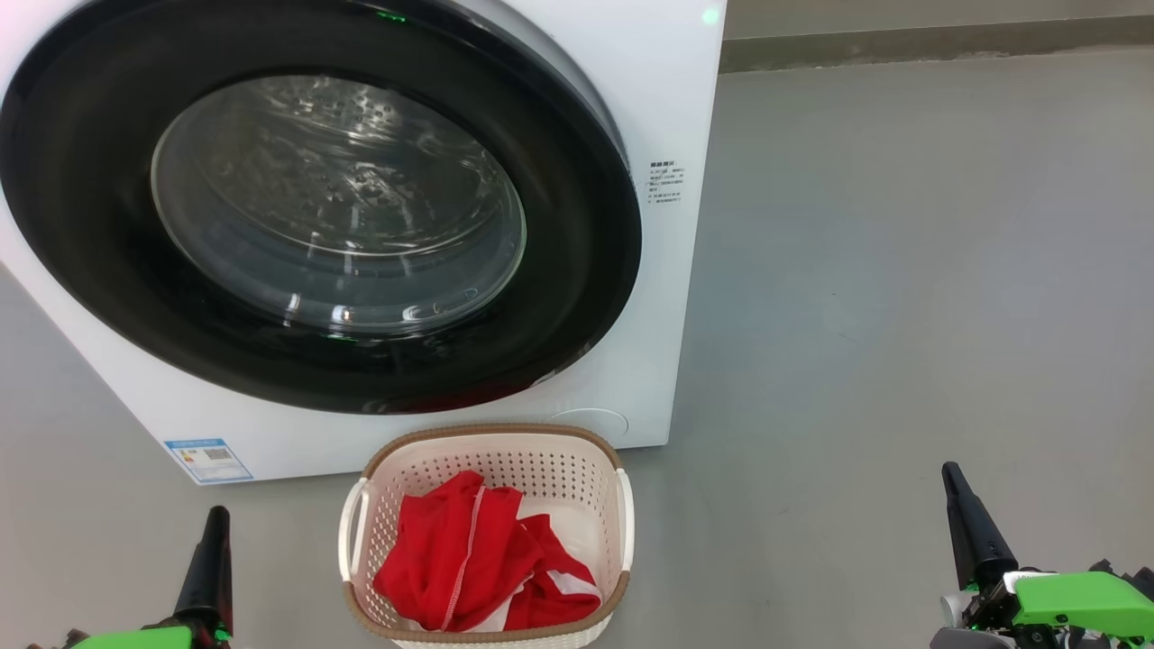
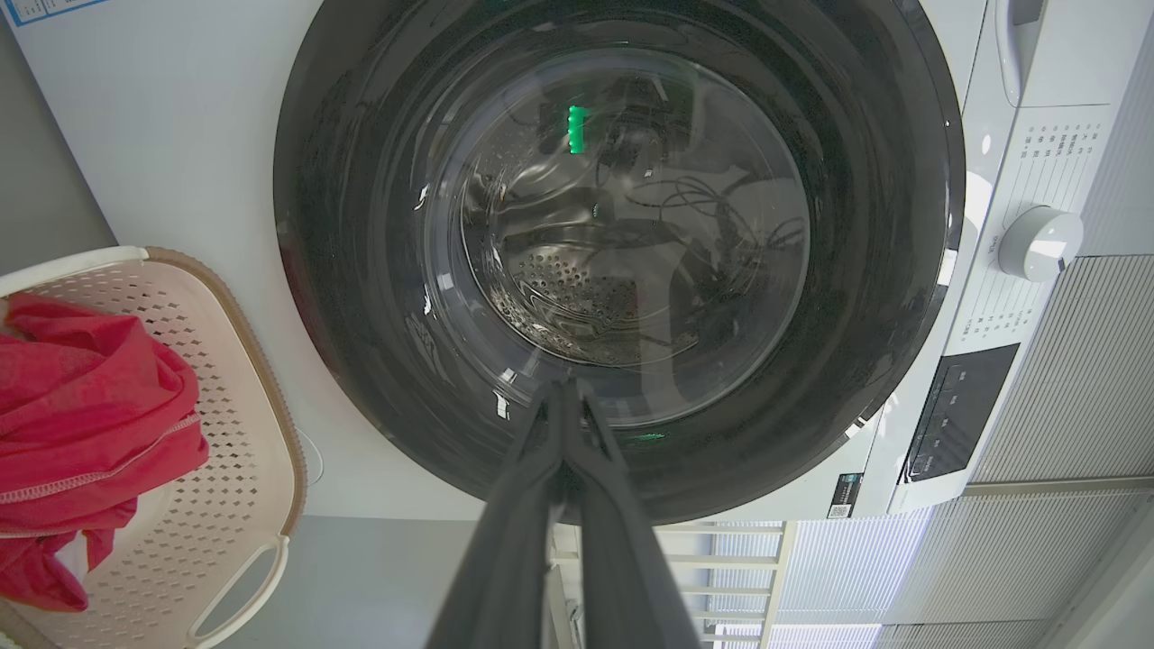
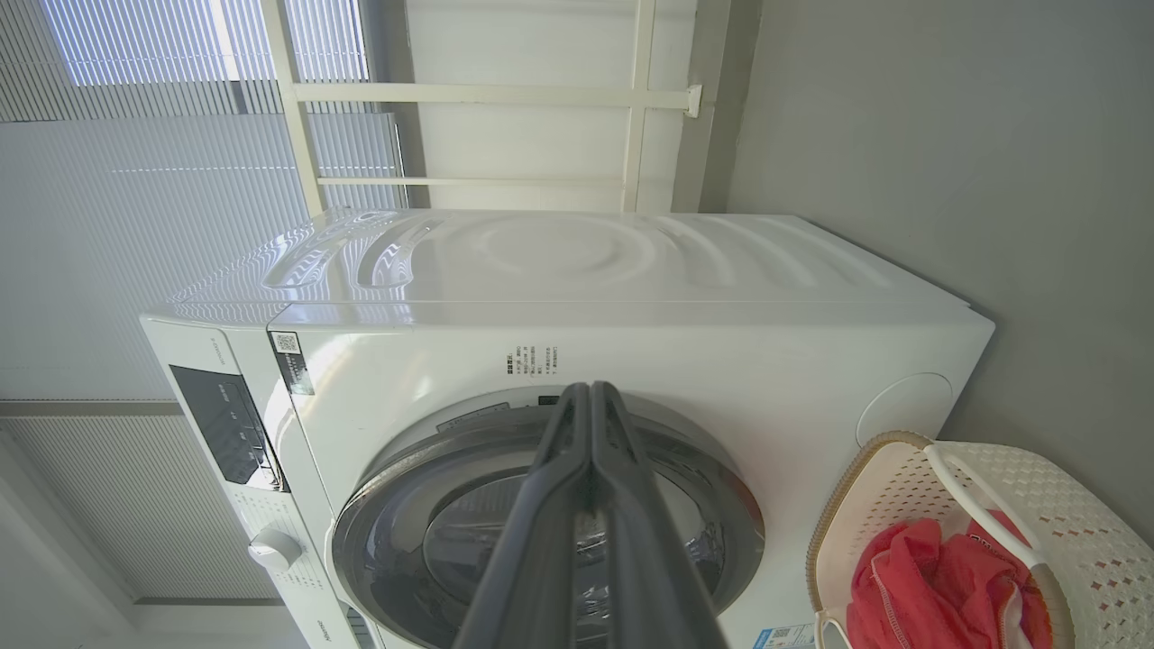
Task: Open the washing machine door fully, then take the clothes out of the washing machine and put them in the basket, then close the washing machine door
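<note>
The white washing machine stands ahead with its black-rimmed round door shut against the front; bare steel drum shows through the glass. Red clothes with white trim lie in the cream basket on the floor before the machine, also seen as clothes in the basket and clothes in the basket. My left gripper is shut and empty at lower left, its tip pointing at the door. My right gripper is shut and empty at lower right, facing the machine.
Grey floor stretches to the right of the machine up to a wall skirting. The control panel and dial sit at the machine's top. Window blinds and a white frame stand behind the machine.
</note>
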### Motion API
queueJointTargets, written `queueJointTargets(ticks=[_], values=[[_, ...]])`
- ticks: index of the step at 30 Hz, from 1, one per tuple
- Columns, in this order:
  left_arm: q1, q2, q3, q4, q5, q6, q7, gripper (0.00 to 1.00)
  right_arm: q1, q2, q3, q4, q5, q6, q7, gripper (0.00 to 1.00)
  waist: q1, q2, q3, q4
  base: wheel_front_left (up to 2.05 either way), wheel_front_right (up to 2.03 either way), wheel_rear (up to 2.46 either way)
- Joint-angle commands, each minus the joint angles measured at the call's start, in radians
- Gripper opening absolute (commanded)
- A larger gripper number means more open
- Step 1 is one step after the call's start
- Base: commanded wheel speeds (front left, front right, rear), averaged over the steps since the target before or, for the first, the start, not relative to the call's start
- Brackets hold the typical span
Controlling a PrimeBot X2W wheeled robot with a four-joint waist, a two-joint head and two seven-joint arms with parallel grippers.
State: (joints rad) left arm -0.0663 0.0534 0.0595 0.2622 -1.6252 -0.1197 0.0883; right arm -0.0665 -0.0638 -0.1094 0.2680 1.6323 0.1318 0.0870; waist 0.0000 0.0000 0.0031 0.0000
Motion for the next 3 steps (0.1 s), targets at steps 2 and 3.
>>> queueJointTargets(ticks=[2, 3], values=[[-0.04, 0.011, 0.035, -0.018, 0.001, -0.011, 0.009, 0.0, -0.039, -0.004, 0.02, -0.025, -0.004, -0.001, 0.007, 0.0, 0.0, 0.0, 0.0, 0.0, 0.0, 0.0, 0.0], [-0.04, 0.011, 0.035, -0.018, 0.001, -0.011, 0.01, 0.0, -0.039, -0.004, 0.019, -0.025, -0.004, -0.001, 0.007, 0.0, 0.0, 0.0, 0.0, 0.0, 0.0, 0.0, 0.0]])
